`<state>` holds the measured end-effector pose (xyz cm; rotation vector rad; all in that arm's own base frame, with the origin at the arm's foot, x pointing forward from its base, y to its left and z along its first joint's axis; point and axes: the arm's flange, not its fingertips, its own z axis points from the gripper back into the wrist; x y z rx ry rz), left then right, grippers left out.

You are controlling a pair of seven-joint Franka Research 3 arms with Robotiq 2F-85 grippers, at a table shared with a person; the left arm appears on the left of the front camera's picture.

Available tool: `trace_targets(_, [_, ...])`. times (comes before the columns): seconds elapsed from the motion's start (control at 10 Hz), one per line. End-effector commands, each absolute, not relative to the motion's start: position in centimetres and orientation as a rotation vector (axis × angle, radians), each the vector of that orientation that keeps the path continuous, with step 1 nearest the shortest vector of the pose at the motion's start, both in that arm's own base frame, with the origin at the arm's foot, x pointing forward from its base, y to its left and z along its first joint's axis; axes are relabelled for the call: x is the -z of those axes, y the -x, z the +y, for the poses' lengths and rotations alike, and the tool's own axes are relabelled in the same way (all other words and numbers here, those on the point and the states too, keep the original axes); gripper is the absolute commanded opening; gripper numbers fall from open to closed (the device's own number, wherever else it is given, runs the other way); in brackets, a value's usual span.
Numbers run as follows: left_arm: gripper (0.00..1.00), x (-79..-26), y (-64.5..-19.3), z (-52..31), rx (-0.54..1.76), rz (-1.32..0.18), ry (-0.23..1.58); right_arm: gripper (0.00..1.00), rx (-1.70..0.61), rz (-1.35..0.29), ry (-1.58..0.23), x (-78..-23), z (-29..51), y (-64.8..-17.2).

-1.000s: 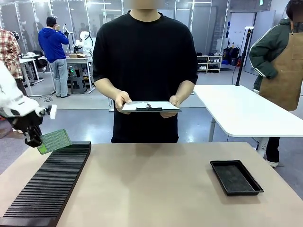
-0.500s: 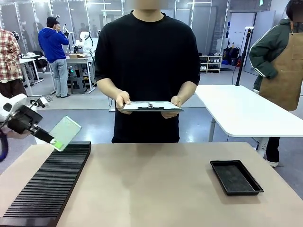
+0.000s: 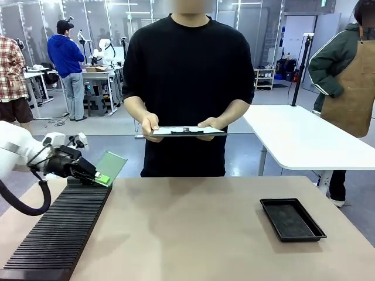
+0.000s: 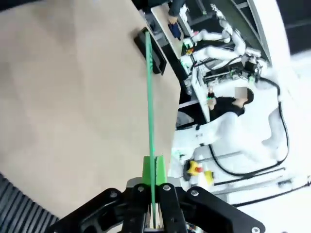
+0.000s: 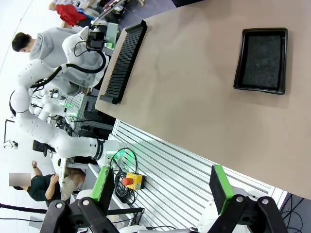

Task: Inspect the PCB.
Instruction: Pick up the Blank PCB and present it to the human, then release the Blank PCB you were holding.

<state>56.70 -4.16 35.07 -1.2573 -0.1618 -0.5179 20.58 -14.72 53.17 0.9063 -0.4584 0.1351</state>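
PCB (image 3: 111, 164), thin pale-green board w/ glare, clamped in left tool (image 3: 99, 177); right tool (image 5: 160, 182) spread wide.

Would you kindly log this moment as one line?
left hand: shut on PCB, at rack far end | right hand: open | person: holding clipboard

Left gripper (image 3: 97, 177) above far end of slotted rack (image 3: 58, 231); PCB (image 3: 111, 163) between its fingers, jutting ahead. Tray (image 3: 292, 219) well to its right on table (image 3: 187, 234). Clipboard (image 3: 186, 131) beyond table's far edge, with person (image 3: 187, 76).
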Motion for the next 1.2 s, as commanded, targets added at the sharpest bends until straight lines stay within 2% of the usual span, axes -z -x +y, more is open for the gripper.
trace_targets(0.0, [0.0,-35.2,-58.7,-5.0,0.445,-0.147,1.275,1.0,-0.154,-0.468,-0.916,-53.3,-14.8,-20.6])
trace_targets(1.1, [0.0,-34.2,-57.8,-5.4,0.458,-0.11,1.276,1.0,-0.154,-0.468,-0.916,-53.3,-14.8,-20.6])
